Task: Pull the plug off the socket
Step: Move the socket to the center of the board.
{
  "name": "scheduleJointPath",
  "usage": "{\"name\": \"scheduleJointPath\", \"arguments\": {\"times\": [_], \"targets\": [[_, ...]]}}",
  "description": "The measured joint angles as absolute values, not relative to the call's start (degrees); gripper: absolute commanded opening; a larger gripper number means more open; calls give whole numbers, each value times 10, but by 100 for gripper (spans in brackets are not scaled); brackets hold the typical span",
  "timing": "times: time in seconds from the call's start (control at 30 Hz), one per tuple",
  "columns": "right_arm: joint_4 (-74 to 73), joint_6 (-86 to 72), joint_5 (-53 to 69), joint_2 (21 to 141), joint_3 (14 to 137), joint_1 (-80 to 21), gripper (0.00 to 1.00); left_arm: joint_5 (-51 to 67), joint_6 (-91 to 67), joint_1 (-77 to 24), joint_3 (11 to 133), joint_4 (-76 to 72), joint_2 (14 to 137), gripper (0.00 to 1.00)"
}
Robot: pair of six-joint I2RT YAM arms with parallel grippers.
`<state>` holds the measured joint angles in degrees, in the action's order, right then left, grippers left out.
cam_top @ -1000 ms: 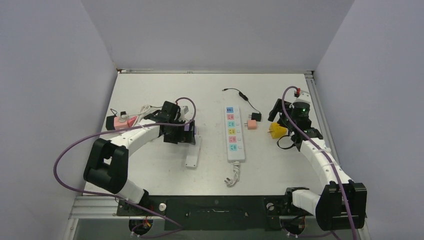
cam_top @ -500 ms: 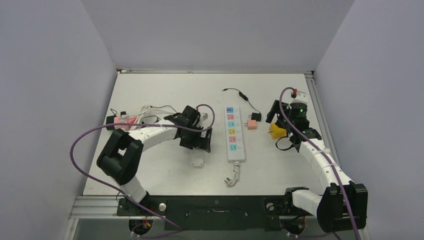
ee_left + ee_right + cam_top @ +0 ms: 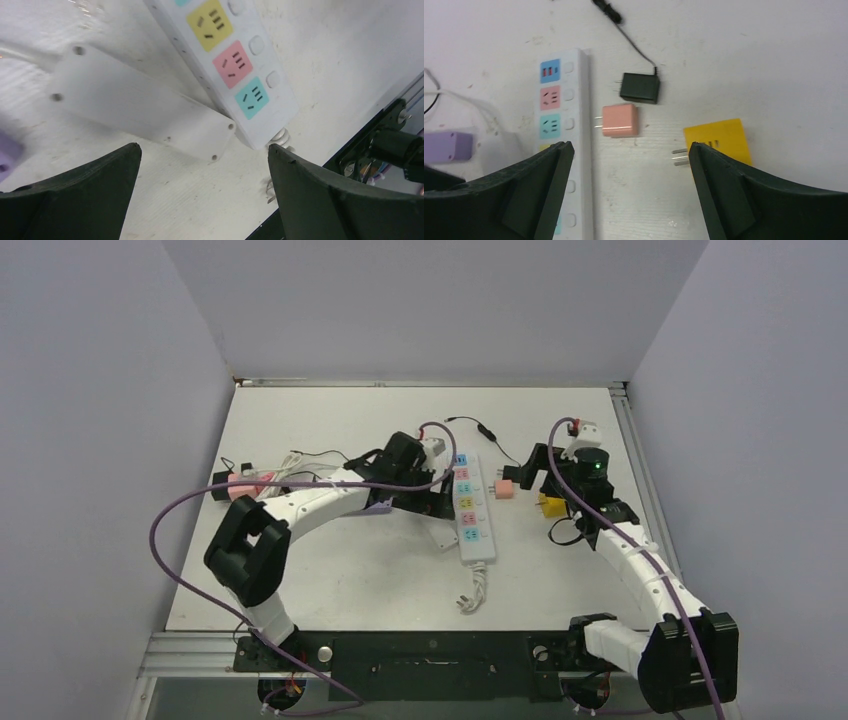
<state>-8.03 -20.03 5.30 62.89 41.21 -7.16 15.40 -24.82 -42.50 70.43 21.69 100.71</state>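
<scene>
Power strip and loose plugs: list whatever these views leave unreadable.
Power strip: left wrist view, far sockets cut off by the top edge.
Yellow plug: right wrist view, lower part behind a finger of the right pincer.
Pink object near the table's left edge: top view, too small to identify.

The power strip is smooth white plastic with a slight sheen, and its socket faces are flat coloured plastic (yellow, pink, blue). The white block beside it looks like matt plastic too, though blur makes that uncertain. The table has a matt white top, scuffed and speckled with grime. The pink plug, black plug and yellow plug are smooth plastic. The yellow one's prongs are bright metal.
</scene>
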Motion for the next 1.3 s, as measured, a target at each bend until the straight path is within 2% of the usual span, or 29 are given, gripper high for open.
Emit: {"name": "scheduleJointPath", "arguments": {"times": [0.13,0.33,0.47,0.6,0.83,1.07,1.2,1.3], "targets": [[-44,-179,119,642,406,-123,90,156,-246,-344,684,222,937,97],[-24,-124,143,749,454,-287,97,114,-231,-138,659,227,803,97],[-24,-93,144,858,538,-375,88,126,-230,-23,623,225,726,98],[-12,-76,147,985,648,-421,83,136,-239,81,581,224,691,98],[6,-65,175,1185,827,-470,81,151,-241,105,575,225,689,98],[25,-62,231,1303,947,-502,94,159,-247,125,575,224,680,98],[29,-51,245,1341,992,-511,94,170,-249,126,575,224,679,98],[29,-35,244,1364,1012,-516,88,176,-250,126,575,224,679,98]]}}
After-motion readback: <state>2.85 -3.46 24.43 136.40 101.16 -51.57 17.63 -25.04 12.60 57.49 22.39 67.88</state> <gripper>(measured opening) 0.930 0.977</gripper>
